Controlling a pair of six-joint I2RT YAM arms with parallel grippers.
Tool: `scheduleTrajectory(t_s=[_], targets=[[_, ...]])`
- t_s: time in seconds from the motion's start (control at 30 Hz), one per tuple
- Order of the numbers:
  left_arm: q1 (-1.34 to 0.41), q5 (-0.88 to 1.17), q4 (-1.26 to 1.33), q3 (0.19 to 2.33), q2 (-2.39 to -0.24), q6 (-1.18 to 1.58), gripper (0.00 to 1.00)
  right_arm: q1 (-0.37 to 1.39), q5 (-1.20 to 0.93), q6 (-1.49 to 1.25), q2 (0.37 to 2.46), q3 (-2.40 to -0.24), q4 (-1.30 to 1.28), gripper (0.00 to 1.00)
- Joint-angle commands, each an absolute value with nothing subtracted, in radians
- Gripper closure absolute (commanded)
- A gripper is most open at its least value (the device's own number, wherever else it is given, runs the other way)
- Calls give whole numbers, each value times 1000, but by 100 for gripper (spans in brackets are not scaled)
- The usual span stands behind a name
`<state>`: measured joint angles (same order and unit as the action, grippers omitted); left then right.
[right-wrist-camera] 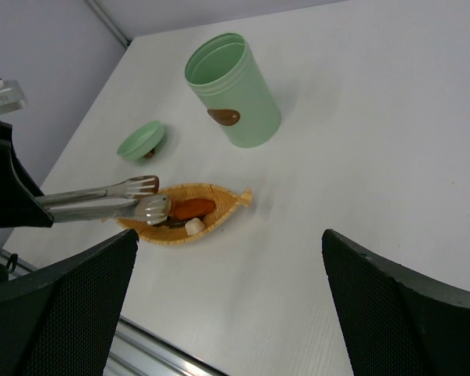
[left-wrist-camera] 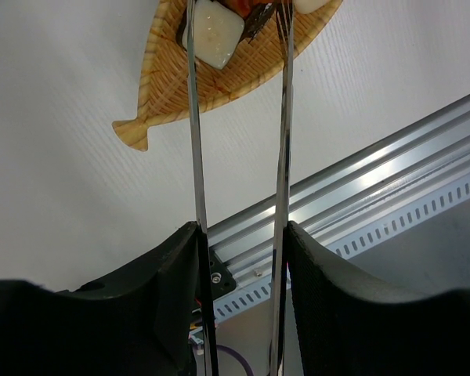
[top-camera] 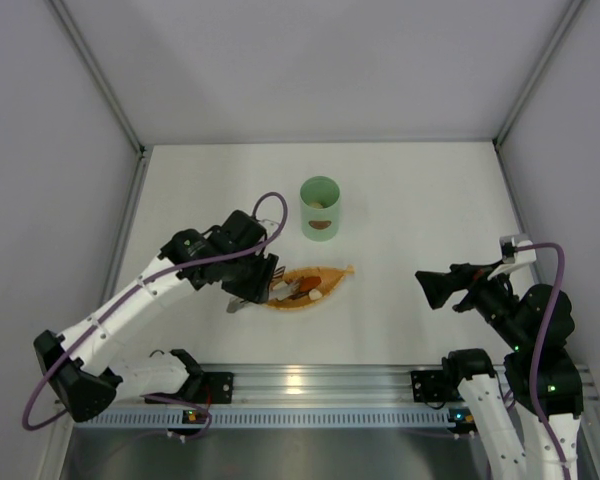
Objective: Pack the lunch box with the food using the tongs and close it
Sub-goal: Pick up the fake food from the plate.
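The mint-green lunch box [top-camera: 320, 208] [right-wrist-camera: 235, 90] stands upright and open at mid table. Its round lid [right-wrist-camera: 141, 141] lies apart, to the left of it in the right wrist view. The food is on an orange leaf-shaped tray [top-camera: 332, 276] [left-wrist-camera: 168, 86] [right-wrist-camera: 219, 196]: an orange piece [right-wrist-camera: 192, 208] and white pieces [left-wrist-camera: 214, 35] [right-wrist-camera: 193, 226] show. My left gripper [top-camera: 255, 280] [left-wrist-camera: 241, 235] is shut on the silver tongs [left-wrist-camera: 194, 157] [right-wrist-camera: 102, 202]. The tongs' arms stand apart, their tips over the tray's food with nothing pinched. My right gripper [top-camera: 435, 288] [right-wrist-camera: 229, 235] hangs open to the right of the tray, holding nothing.
An aluminium rail [top-camera: 310, 380] [left-wrist-camera: 392, 180] runs along the table's near edge, on the near side of the left gripper. Grey walls close in the table at the left, back and right. My left arm [top-camera: 150, 290] reaches across the left half of the table.
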<state>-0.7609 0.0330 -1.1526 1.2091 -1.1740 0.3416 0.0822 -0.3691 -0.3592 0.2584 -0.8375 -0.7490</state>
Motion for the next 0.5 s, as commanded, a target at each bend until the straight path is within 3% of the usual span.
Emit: scheduleTrajectory(t_s=[0.0, 0.27, 0.47], targets=[[-764, 31, -1086, 1201, -1181, 342, 49, 84, -380, -351, 267, -847, -752, 0], [-764, 25, -1075, 1210, -1218, 341, 51, 84, -380, -348, 268, -848, -753, 1], [-765, 20, -1078, 1207, -1218, 339, 58, 86, -379, -347, 268, -844, -752, 0]])
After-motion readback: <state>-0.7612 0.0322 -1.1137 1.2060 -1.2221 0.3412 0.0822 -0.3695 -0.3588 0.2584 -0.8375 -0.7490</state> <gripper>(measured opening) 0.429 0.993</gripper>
